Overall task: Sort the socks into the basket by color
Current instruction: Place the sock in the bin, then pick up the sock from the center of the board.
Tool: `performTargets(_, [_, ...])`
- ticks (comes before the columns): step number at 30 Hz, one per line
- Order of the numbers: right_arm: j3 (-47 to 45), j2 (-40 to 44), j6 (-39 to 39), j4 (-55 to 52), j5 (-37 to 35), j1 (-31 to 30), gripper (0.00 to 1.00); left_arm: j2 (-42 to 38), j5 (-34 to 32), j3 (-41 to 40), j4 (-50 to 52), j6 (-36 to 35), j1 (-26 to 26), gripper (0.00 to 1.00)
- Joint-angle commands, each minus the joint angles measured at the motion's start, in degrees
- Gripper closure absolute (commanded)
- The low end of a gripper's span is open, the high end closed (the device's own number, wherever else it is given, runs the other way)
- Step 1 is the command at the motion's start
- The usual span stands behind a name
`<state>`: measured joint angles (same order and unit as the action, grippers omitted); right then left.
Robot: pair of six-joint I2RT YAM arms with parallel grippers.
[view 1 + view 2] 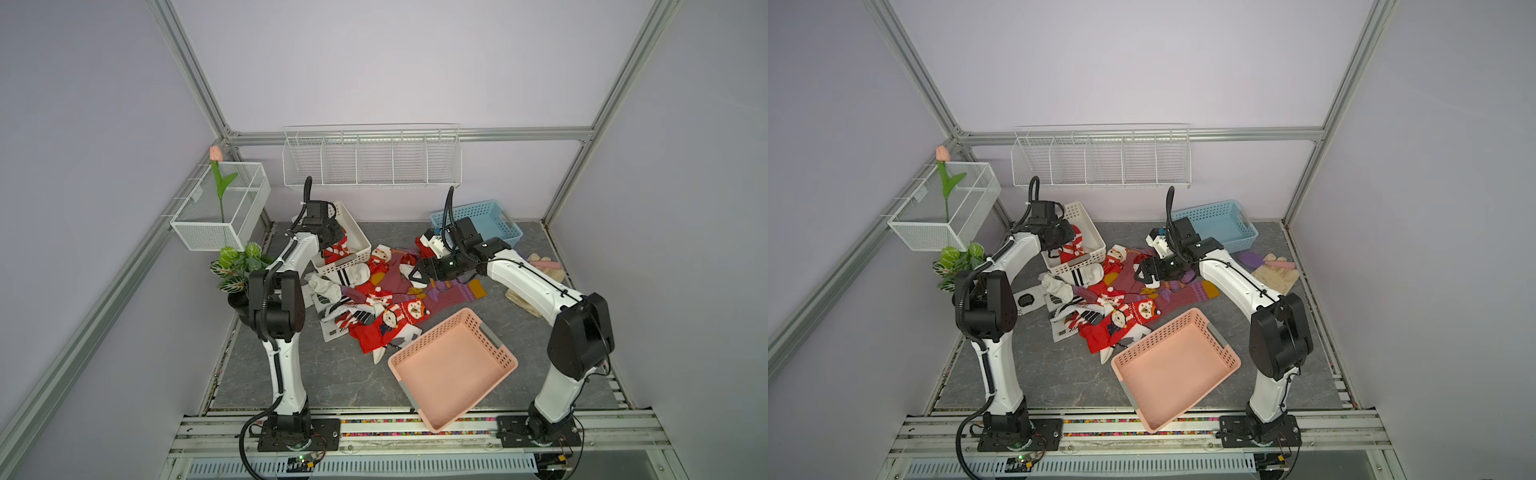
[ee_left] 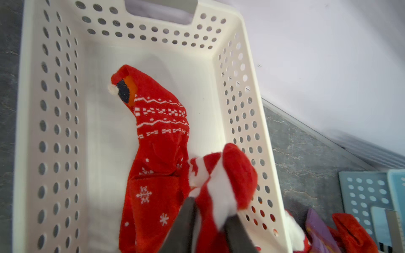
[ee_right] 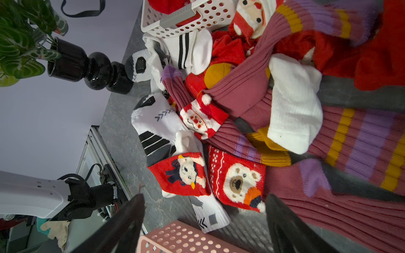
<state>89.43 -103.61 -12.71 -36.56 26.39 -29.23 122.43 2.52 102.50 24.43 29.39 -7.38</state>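
We see the left claw (image 2: 210, 208) only from its wrist camera; in both top views the bent wrist hides it above the white basket (image 1: 358, 230). It pinches a red-and-white striped sock (image 2: 221, 175) over a red snowflake sock (image 2: 157, 153) lying inside. Red, white and maroon socks (image 1: 386, 299) sprawl across the tabletop (image 1: 324, 374). The right arm reaches low over them, its right claw (image 3: 205, 197) spread wide.
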Motion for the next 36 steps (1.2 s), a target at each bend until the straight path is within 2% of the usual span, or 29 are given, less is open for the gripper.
performTargets(1, [1.77,-1.83,2.85,-2.96,-1.59,0.05,0.12,0.52,-0.6,2.36,1.6,-1.0,0.43,0.79])
performTargets(4, [2.66,-3.12,3.89,-4.49,-2.63,-0.39,0.11,0.23,-0.24,1.85,1.55,-0.91,0.43,0.54])
performTargets(9, [3.54,-5.03,5.59,-6.83,-4.29,-2.57,0.11,-3.48,-0.28,-1.99,0.23,-0.95,0.43,0.42])
performTargets(14, [3.15,-6.8,6.31,-7.19,-5.42,-6.28,0.09,-10.0,0.07,-7.57,-1.2,-1.43,0.43,0.37])
performTargets(19, [3.4,-9.94,6.5,-5.38,-5.89,-10.06,0.02,-16.27,0.49,-12.61,-1.19,-1.03,0.43,0.34])
performTargets(27, [5.38,-16.51,7.6,-3.82,-7.31,-13.89,0.07,-26.58,4.48,-22.26,-3.62,1.83,-0.15,0.34])
performTargets(30, [5.43,-17.58,7.88,-2.75,-7.31,-14.7,0.01,-30.24,5.6,-25.33,-3.7,2.43,-1.1,0.34])
performTargets(32, [5.19,-17.68,7.8,-2.62,-7.19,-15.14,0.13,-32.16,6.0,-26.75,-3.47,2.53,-2.04,0.35])
performTargets(36, [3.08,-15.36,7.28,-2.18,-7.85,-15.41,0.52,-35.42,6.43,-29.06,-3.42,3.13,-3.81,0.35])
